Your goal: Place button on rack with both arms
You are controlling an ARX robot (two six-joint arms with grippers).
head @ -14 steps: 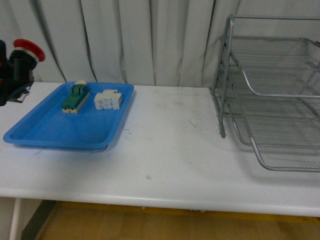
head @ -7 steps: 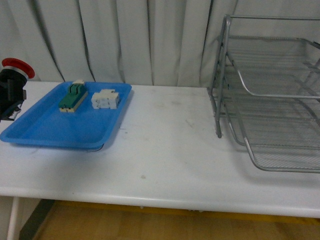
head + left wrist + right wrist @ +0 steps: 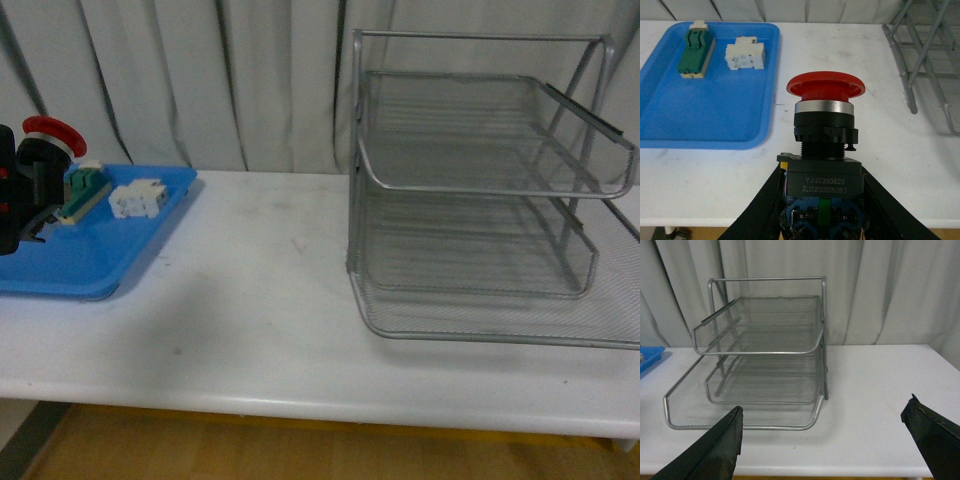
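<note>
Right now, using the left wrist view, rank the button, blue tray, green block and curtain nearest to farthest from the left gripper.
1. Button, held in the left gripper.
2. Blue tray, on the table ahead, near rim closest.
3. Green block, at the tray's far end.
4. Curtain, behind the table.

The button (image 3: 824,131), with red mushroom cap, silver ring and black body, is upright, clamped in the left end effector (image 3: 822,200), well apart from the silver three-tier wire-mesh rack (image 3: 480,200) standing on the worktop (image 3: 260,300).
</note>
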